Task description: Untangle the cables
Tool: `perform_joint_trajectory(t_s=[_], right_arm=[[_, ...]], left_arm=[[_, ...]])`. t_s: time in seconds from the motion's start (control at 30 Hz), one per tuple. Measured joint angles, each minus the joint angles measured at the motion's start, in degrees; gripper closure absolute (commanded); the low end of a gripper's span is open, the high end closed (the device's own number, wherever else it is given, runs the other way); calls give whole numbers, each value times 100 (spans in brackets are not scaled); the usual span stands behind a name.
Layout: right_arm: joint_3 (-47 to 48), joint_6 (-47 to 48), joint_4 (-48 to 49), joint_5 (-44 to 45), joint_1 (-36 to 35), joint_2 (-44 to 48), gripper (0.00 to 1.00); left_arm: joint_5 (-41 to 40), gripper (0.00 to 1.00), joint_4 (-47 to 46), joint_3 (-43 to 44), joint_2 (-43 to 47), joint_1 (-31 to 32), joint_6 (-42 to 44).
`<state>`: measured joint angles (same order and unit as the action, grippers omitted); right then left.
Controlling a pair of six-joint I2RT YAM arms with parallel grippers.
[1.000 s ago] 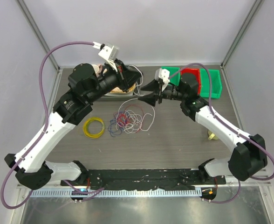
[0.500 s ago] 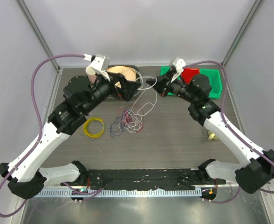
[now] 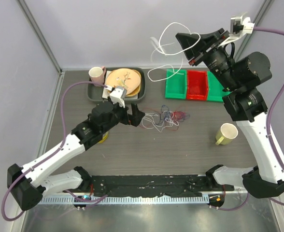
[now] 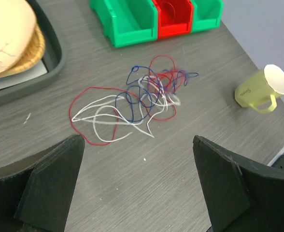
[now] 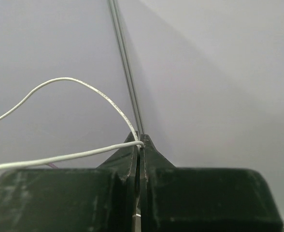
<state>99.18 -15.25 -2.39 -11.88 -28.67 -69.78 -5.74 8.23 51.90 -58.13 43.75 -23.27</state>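
Observation:
A tangle of thin red, white and dark blue cables (image 3: 166, 118) lies mid-table, also clear in the left wrist view (image 4: 142, 99). My left gripper (image 3: 138, 117) hovers low just left of the tangle, wide open and holding nothing (image 4: 137, 145); the tangle lies beyond its fingertips. My right gripper (image 3: 179, 36) is raised high at the back right, shut on one white cable (image 5: 74, 157) pinched at its fingertips (image 5: 139, 142). That white cable (image 3: 165, 80) hangs in loose loops in the air, above the bins and apart from the tangle.
A dark tray (image 3: 91, 92) with a wicker plate (image 3: 124, 81) and a pink mug (image 3: 97, 73) sits back left. Green and red bins (image 3: 195, 86) stand back right. A yellow-green mug (image 3: 225, 133) lies on the right. A yellow wire ring (image 3: 103, 137) peeks from under the left arm.
My right gripper closed on the white cable and rose high, pulling it out of the tangle. My left gripper opened, let go and dropped low beside the tangle, which shifted right.

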Motion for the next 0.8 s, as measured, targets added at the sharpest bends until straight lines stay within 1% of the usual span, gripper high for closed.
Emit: perform_joint_trajectory(t_s=[0.23,0.4,0.53,0.67,0.73,0.8], right_arm=[[758,-472,-479,-131,0,-380,99],[667,-450,-713,127,0,-385,99],[289,-190,-911,1036,-7,-358,99],[68,155,-1093,2111,118,-603,99],[37,256,-1191,2426,365,-852,99],[33,284,-1279,2575,778,-1176,99]], left_arm=[[682,0,-669,-61,-656,0,111],[927,0,-848,-59,-1016,0,79],[938,0,-970,-63,-1204,0,-61],[787,0,-1113,-63,-1622,0,-299],[704,0,-1141,-59,-1974,0,-400],[664,0,-1088,20,-2396,0,-492]])
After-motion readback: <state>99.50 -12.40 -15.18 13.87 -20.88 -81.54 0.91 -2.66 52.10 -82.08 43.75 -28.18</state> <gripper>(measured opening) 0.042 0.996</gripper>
